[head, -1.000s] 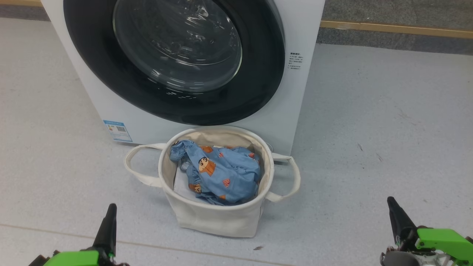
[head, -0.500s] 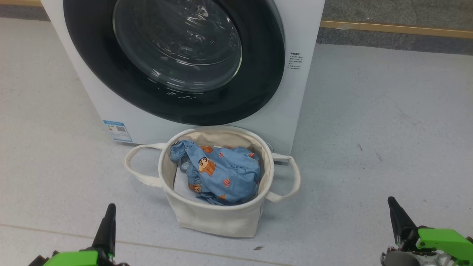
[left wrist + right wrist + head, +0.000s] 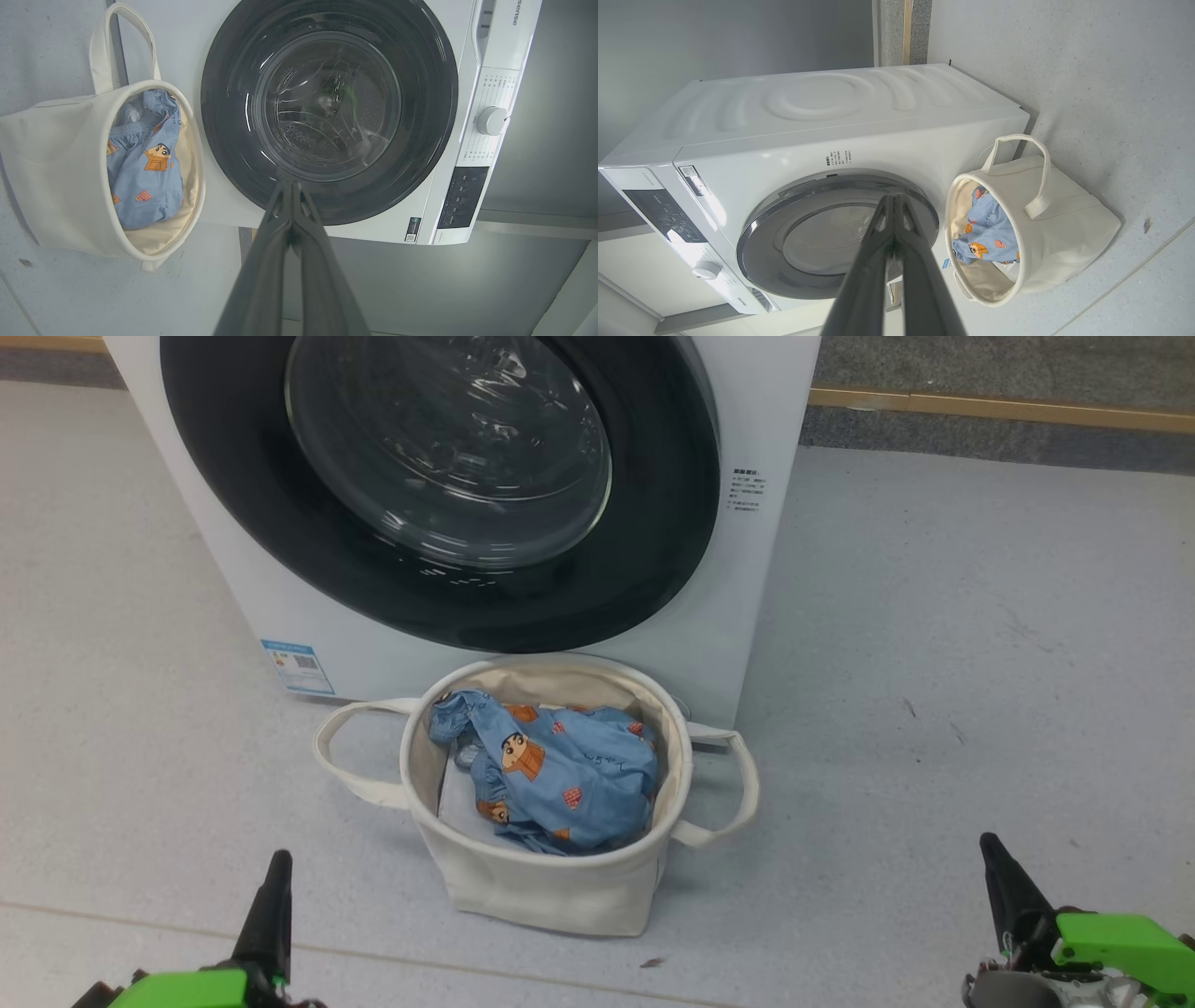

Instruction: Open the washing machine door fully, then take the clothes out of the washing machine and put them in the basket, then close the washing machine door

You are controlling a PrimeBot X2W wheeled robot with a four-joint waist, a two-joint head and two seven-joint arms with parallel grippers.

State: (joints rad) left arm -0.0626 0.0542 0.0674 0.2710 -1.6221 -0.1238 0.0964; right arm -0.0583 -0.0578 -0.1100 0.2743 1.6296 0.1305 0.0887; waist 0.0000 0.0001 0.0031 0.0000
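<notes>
The white washing machine (image 3: 756,392) stands ahead, its black-rimmed glass door (image 3: 448,457) shut flat against the front; the door (image 3: 327,107) (image 3: 831,233) looks shut in both wrist views too. Just in front of it on the floor sits the cream canvas basket (image 3: 541,887), with the light blue cartoon-print clothes (image 3: 551,775) bundled inside. My left gripper (image 3: 277,863) is shut at the lower left and my right gripper (image 3: 990,849) is shut at the lower right. Both are empty and well short of the basket (image 3: 56,177) (image 3: 1069,224).
Grey speckled floor (image 3: 980,644) spreads to both sides of the machine and basket. A wooden strip (image 3: 999,409) runs along the wall base behind. The basket's loop handles (image 3: 341,756) stick out left and right. The control panel and dial (image 3: 493,120) are on the machine's upper front.
</notes>
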